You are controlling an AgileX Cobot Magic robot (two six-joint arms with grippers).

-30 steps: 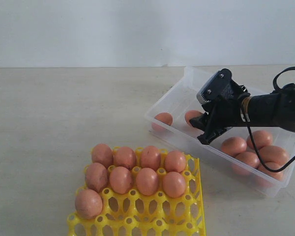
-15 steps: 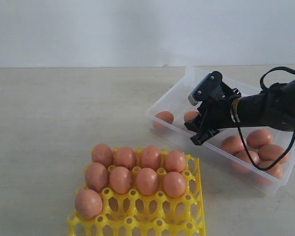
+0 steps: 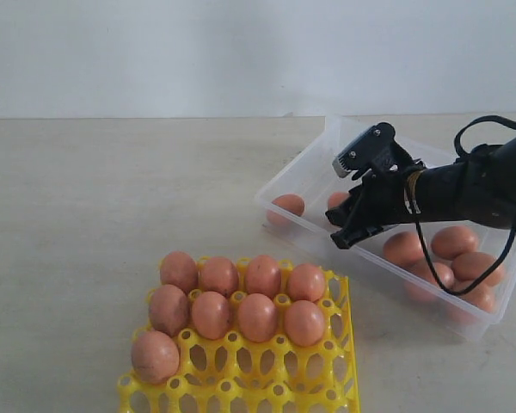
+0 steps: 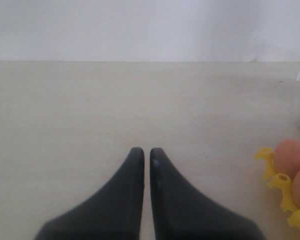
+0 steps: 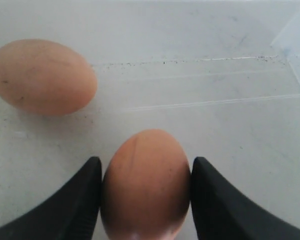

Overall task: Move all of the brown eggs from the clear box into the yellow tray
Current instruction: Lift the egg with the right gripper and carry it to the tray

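Presently right pincer (image 5: 146, 161) pinches brown egg (image 5: 146, 187) inside clear box (image 5: 220, 65).

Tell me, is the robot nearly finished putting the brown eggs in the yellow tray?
Nine brown eggs sit in the yellow tray already. The right gripper pinches one more egg, not yet lifted from the clear box. About six other eggs wait there, so it's a bit past halfway.
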